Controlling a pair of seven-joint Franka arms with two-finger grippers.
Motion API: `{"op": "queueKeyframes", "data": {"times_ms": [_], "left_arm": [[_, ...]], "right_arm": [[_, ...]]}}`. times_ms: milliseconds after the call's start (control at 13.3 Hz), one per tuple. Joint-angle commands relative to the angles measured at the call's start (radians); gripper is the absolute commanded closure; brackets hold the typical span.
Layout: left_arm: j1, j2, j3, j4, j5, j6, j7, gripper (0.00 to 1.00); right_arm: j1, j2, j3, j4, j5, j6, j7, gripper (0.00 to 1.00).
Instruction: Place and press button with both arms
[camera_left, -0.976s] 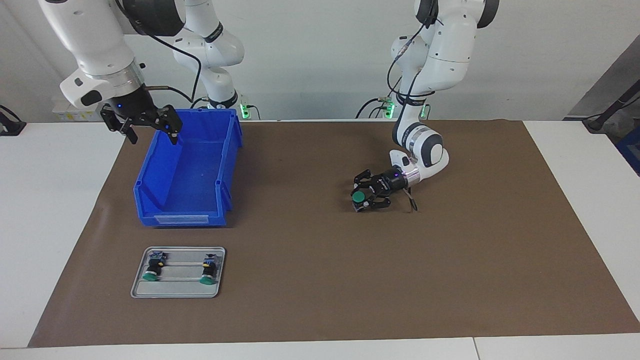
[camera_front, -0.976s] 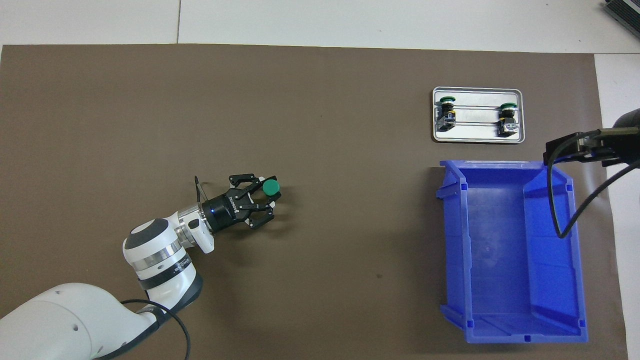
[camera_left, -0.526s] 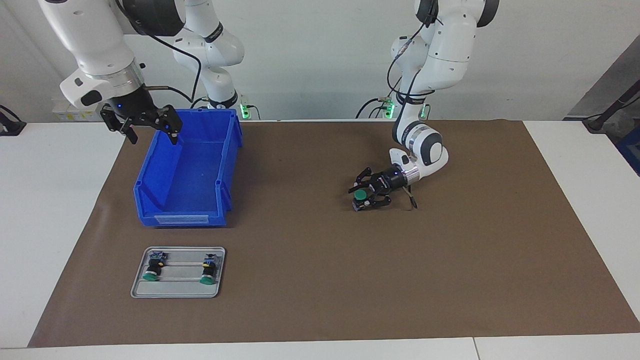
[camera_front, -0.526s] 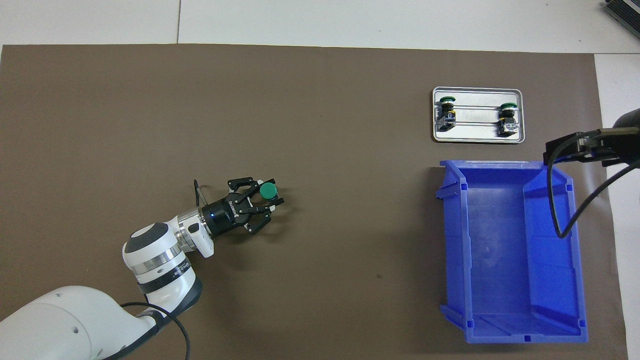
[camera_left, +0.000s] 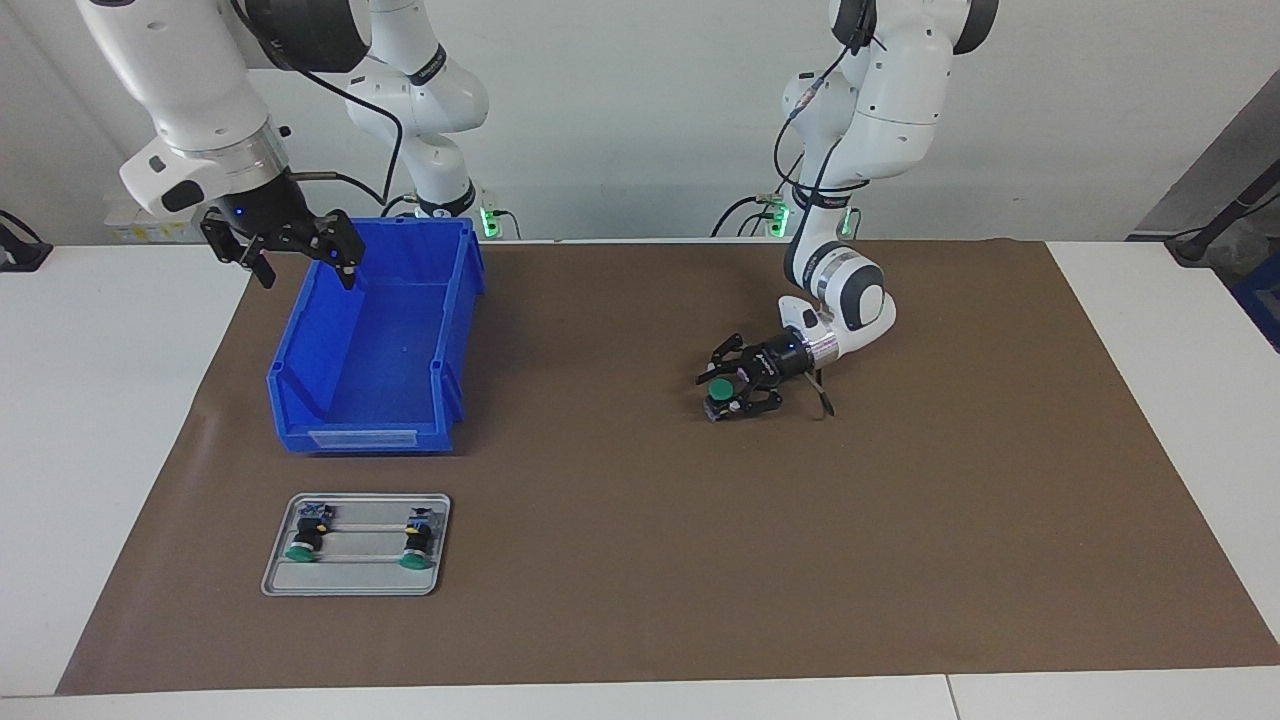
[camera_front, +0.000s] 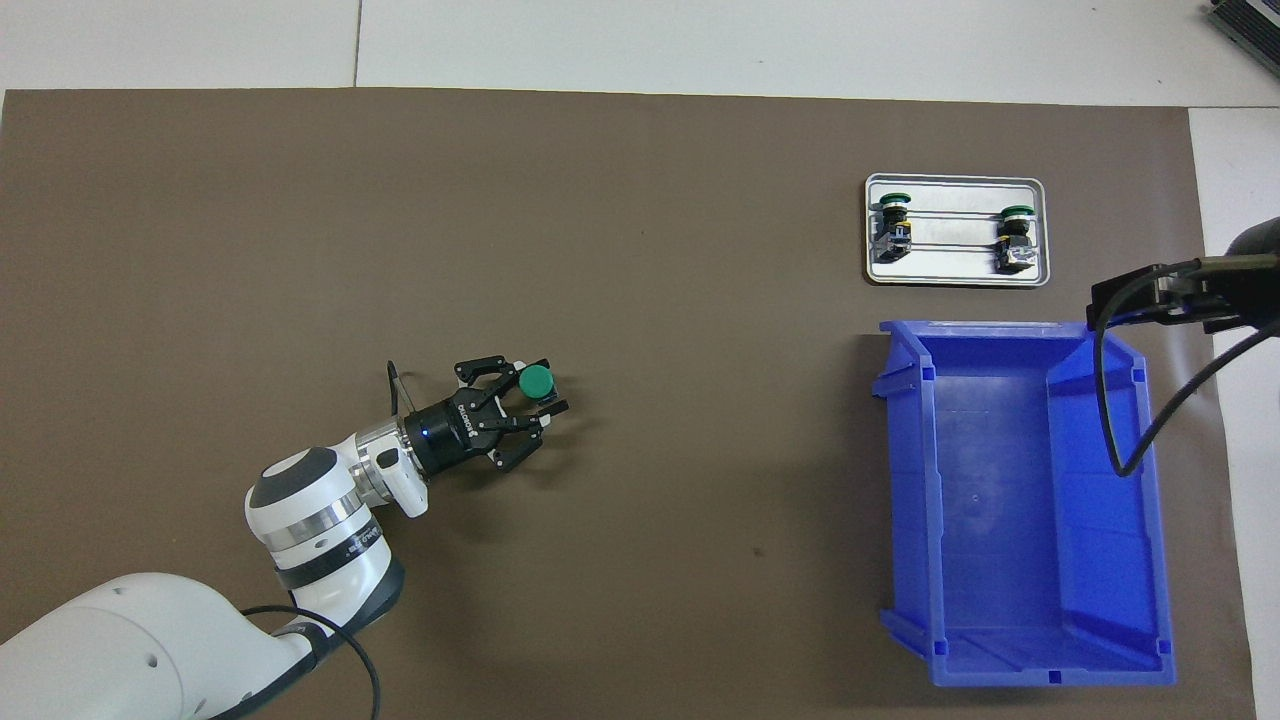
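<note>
Push-buttons: three. One button stands on the brown mat between the parted fingers of the left tool; two buttons lie in the metal tray. Blue bin: one. Both views show the right tool, spread wide over the bin's rim.

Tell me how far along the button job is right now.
Done: one button stands upright on the brown mat, away from the tray. In hand: the left claw sits low around it. Left: letting go of the button; the right claw waits, open, over the blue bin.
</note>
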Motion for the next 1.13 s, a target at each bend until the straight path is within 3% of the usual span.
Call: {"op": "queueKeyframes", "data": {"times_ms": [0, 150, 225, 751, 1051], "left_arm": [[-0.015, -0.029, 0.007, -0.035, -0.008, -0.002, 0.013, 0.16], [-0.015, -0.029, 0.005, -0.031, -0.008, -0.002, 0.013, 0.02], [-0.014, -0.032, 0.005, -0.029, -0.008, -0.004, 0.013, 0.0], [-0.012, -0.058, 0.009, -0.021, -0.008, 0.027, 0.01, 0.0], [-0.003, -0.116, 0.007, -0.006, -0.008, 0.09, -0.06, 0.0]], "right_arm": [[-0.005, -0.018, 0.004, -0.02, 0.004, 0.004, 0.006, 0.0], [-0.005, -0.018, 0.004, -0.019, 0.004, 0.004, 0.006, 0.0], [-0.005, -0.018, 0.004, -0.019, 0.004, 0.004, 0.006, 0.0], [-0.005, -0.018, 0.004, -0.019, 0.004, 0.004, 0.006, 0.0], [-0.005, -0.018, 0.004, -0.019, 0.004, 0.004, 0.006, 0.0]]}}
